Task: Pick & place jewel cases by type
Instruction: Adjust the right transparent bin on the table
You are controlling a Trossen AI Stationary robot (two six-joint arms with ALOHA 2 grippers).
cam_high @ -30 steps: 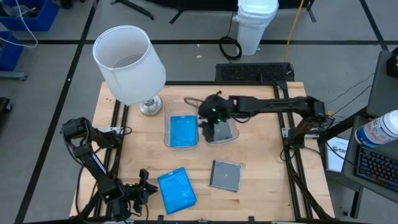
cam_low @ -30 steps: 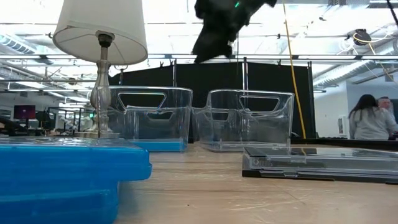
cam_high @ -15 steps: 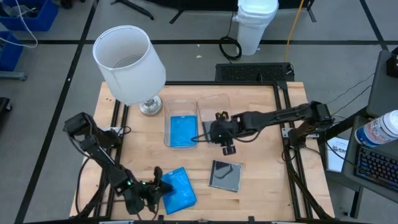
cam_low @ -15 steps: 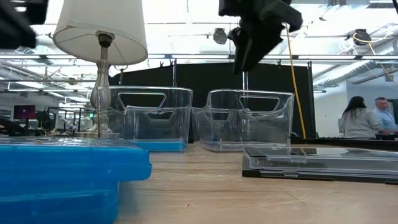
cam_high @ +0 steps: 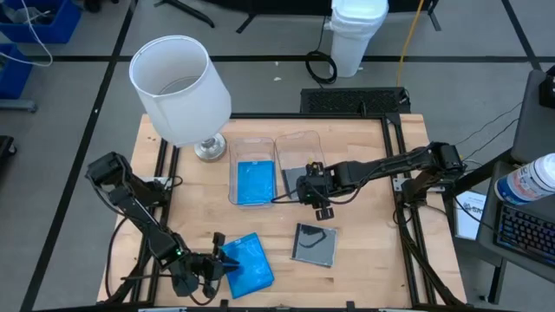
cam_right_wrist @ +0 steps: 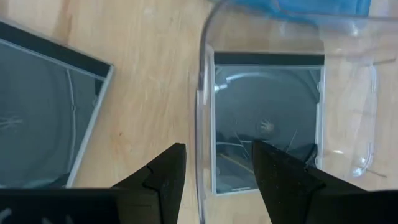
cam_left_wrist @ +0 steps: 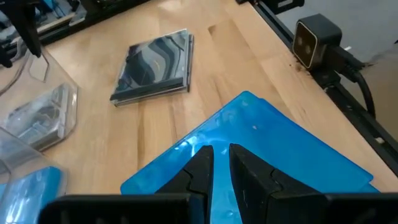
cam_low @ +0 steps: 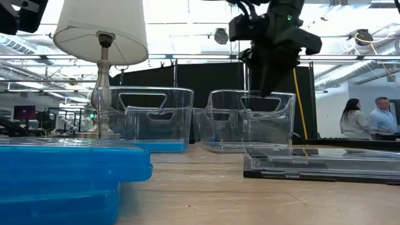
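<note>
On the wooden table (cam_high: 364, 251) a white-shaded lamp (cam_high: 180, 89) stands at the far left corner, with two clear tubs side by side near the middle. One tub (cam_high: 253, 173) holds a blue jewel case (cam_high: 256, 183); the other tub (cam_high: 297, 160) holds a dark grey jewel case (cam_right_wrist: 266, 124). A second blue jewel case (cam_high: 246, 263) lies flat near the front edge, and a second grey jewel case (cam_high: 314, 243) lies flat just beside it. Hovering over the grey tub's near rim, the right gripper (cam_high: 317, 204) has its fingers spread and empty. Well above the front blue case, the left gripper (cam_left_wrist: 221, 163) has its fingers nearly together, holding nothing.
</note>
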